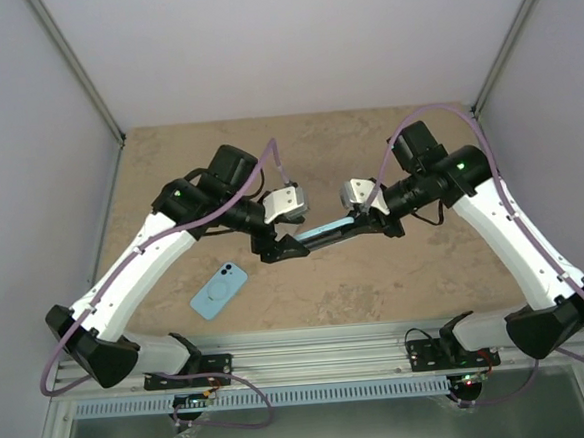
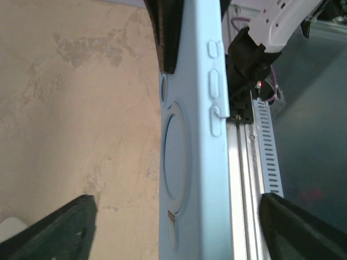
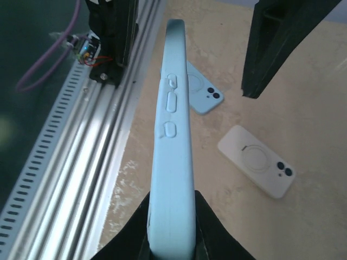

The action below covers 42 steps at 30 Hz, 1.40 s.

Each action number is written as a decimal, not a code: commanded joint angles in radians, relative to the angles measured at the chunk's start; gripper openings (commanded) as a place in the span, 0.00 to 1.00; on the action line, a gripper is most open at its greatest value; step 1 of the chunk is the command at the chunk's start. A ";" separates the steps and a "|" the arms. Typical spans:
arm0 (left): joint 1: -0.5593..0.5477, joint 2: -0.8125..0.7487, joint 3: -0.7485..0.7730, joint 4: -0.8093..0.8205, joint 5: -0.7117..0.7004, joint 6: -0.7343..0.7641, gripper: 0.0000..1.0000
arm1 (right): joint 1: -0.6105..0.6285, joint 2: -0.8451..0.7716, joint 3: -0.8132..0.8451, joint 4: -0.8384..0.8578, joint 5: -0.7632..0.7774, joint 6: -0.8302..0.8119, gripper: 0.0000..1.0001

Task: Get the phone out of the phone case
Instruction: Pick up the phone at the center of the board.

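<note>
One held case (image 3: 172,162); two lying cases (image 3: 203,95)

Seen from the left wrist, the blue case (image 2: 190,179) runs off the top and bottom edges — whether a phone sits inside cannot be told. The fingers (image 3: 209,238) of the right gripper (image 3: 171,197) cover its far end. The white case (image 3: 259,161) is out of sight from above.

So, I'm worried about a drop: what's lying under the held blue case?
Table, with a second blue case and a white case lying off to one side. The held blue case covers the spot directly beneath.
</note>
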 commanded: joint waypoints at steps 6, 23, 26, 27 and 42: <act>-0.030 0.028 0.023 -0.056 -0.111 0.046 0.54 | -0.007 0.025 0.013 0.000 -0.137 0.127 0.01; 0.020 -0.037 -0.022 0.148 -0.070 -0.150 0.00 | -0.080 0.071 0.135 0.202 -0.091 0.542 0.83; 0.089 -0.064 -0.039 0.234 0.029 -0.235 0.00 | -0.122 0.096 0.176 0.215 -0.153 0.567 0.98; 0.103 -0.068 -0.044 0.262 0.052 -0.262 0.00 | -0.142 0.101 0.184 0.225 -0.185 0.573 0.98; 0.177 -0.070 -0.193 0.820 0.241 -0.765 0.00 | -0.310 0.003 -0.151 1.090 -0.393 1.219 0.98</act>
